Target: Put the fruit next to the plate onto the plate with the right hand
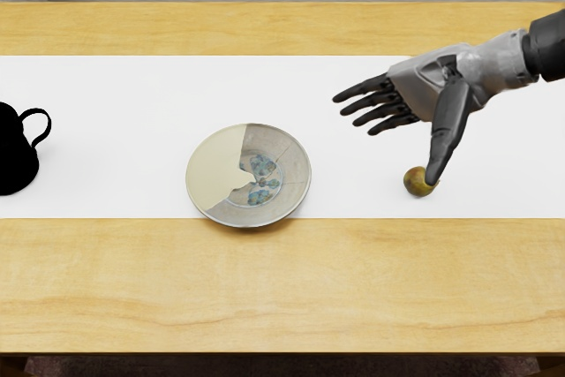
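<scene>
Right hand (415,108) over the fruit (420,182), fingers spread, nothing gripped.
The small olive-brown fruit lies on the white runner (132,94), well right of the plate (216,174); the thumb tip touches its top; a black jug (16,149) stands at the left edge.

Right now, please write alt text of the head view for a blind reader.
The right hand, fingers spread, points its thumb down onto a small brownish fruit, right of a glazed plate; a black jug stands far left.
</scene>
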Robot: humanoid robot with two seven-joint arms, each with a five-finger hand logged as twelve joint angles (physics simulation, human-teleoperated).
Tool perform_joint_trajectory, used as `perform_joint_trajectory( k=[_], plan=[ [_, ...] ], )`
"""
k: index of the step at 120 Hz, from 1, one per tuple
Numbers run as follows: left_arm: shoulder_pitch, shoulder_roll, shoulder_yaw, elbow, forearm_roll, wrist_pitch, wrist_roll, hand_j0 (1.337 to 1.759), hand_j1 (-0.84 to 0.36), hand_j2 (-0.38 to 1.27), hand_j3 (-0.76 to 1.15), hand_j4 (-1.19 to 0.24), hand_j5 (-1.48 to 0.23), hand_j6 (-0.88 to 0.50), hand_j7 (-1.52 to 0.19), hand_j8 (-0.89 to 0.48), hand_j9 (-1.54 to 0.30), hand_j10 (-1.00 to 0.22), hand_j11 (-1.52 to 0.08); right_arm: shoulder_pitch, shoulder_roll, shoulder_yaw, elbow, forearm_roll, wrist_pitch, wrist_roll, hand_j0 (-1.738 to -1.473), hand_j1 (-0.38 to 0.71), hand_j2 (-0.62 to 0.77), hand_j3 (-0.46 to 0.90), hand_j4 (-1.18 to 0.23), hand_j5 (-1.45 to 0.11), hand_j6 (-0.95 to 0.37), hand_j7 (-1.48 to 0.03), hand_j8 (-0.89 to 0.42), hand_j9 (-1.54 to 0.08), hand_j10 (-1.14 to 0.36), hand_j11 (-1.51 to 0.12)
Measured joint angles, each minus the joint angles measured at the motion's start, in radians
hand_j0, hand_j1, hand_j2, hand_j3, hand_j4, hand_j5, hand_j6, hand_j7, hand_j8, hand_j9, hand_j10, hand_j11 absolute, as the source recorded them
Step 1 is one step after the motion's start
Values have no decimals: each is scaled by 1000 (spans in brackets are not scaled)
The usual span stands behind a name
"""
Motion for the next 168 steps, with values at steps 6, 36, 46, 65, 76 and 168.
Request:
perform_joint_trajectory(
  k=[6, 36, 46, 65, 76, 168],
  plan=[
    [0, 0, 0, 0, 0, 0, 0, 1657, 346, 0, 0, -2, -3, -2, -3, -2, -3, -2, -3, 4, -9, -4, 7, -1, 0, 0, -1657, -325, -5, 0, -20, -25, -20, -25, -20, -25, -20, -25],
    [0, 0, 0, 0, 0, 0, 0, 1658, 346, 0, 0, -2, -3, -2, -3, -2, -3, -2, -3, 84, -34, -66, -16, -80, -93, 0, -1658, -321, -5, 0, -24, -30, -24, -30, -24, -30, -24, -30],
    [0, 0, 0, 0, 0, 0, 0, 1658, 346, 0, 0, -2, -3, -2, -3, -2, -3, -2, -3, 250, 30, -293, -21, -95, -242, 0, -1658, -320, -6, 0, -26, -32, -26, -32, -26, -32, -25, -32],
    [0, 0, 0, 0, 0, 0, 0, 1658, 346, 0, 0, -2, -3, -2, -3, -2, -3, -2, -3, 426, 154, -560, 58, -111, -577, 0, -1658, -321, -5, 0, -25, -30, -25, -30, -25, -30, -24, -30],
    [0, 0, 0, 0, 0, 0, 0, 1658, 346, 0, 0, -2, -3, -2, -3, -2, -3, -2, -3, 451, 206, -607, 94, -146, -732, 0, -1658, -321, -5, 0, -25, -31, -26, -31, -26, -31, -25, -31],
    [0, 0, 0, 0, 0, 0, 0, 1658, 346, 0, 0, -2, -3, -2, -3, -2, -3, -2, -3, 162, 568, -749, 87, -392, -1156, 0, -1658, -315, -5, 0, -29, -37, -30, -37, -29, -37, -29, -37]
  ],
)
